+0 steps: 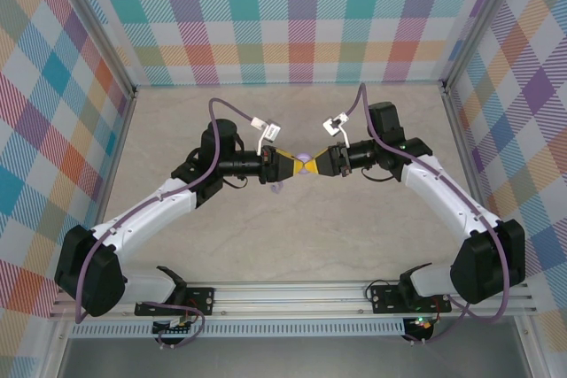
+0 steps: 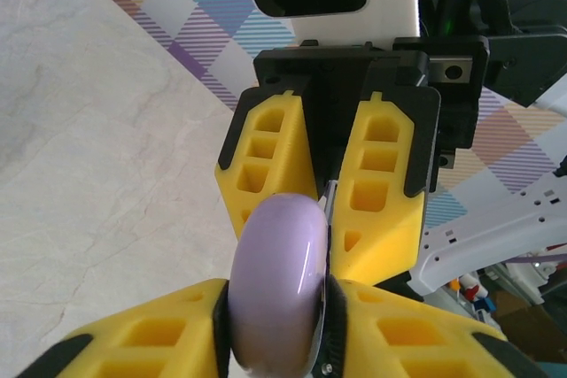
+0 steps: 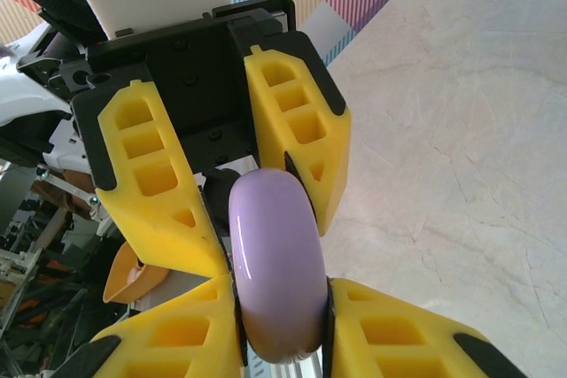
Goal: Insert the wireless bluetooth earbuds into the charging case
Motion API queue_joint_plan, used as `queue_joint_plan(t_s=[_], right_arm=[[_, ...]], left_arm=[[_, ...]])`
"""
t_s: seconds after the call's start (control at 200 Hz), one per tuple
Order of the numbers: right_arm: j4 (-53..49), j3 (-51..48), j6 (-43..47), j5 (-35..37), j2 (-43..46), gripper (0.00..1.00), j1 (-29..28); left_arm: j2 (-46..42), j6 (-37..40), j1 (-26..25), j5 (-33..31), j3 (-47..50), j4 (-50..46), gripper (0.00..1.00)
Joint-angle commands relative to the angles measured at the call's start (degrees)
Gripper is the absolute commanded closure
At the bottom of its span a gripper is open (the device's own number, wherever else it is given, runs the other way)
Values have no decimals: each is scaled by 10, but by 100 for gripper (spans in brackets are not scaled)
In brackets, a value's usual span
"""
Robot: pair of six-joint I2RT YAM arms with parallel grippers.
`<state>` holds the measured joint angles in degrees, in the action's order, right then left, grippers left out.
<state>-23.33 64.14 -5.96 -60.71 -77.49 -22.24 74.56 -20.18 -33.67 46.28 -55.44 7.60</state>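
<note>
Two-arm transfer above the marble-patterned table (image 1: pixel 221 112). The lavender charging case (image 1: pixel 305 159), lid closed, stands on edge in mid-air between the arms. The left gripper (image 2: pixel 279 335) is opening around its two flat faces. The right gripper (image 3: pixel 282 329) clamps the same faces from the opposite side.

charging case (image 1: pixel 306 158) mostly hidden overhead between left hand (image 1: pixel 298 166), right hand (image 1: pixel 314 164), wrist-view fingers (image 2: pixel 133 343) cropped

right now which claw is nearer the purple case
Neither, it's a tie. The left claw straddles the purple case from the left, and the right claw straddles it from the right.
</note>
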Motion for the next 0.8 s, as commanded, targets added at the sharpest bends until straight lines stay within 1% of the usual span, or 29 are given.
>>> queue_joint_plan(t_s=[0.0,0.3,0.385,0.635,0.69,0.755,0.795], right_arm=[[15,17,2,-14,15,79,-4],[37,13,-17,-17,22,80,-4],[41,11,-20,-19,23,80,-4],[33,6,-17,-15,25,77,-6],[27,7,-15,-2,28,72,-6],[16,10,-13,30,34,65,-6],[7,12,-13,52,38,58,-6]], left_arm=[[0,-1,-3,6,-13,9,63],[7,-8,-13,21,-11,20,63],[11,-14,-15,22,-11,29,66],[12,-20,-17,21,-11,37,81],[10,-14,-16,16,-12,30,82],[7,-3,-16,9,-12,14,83],[6,7,-16,4,-14,2,84]])
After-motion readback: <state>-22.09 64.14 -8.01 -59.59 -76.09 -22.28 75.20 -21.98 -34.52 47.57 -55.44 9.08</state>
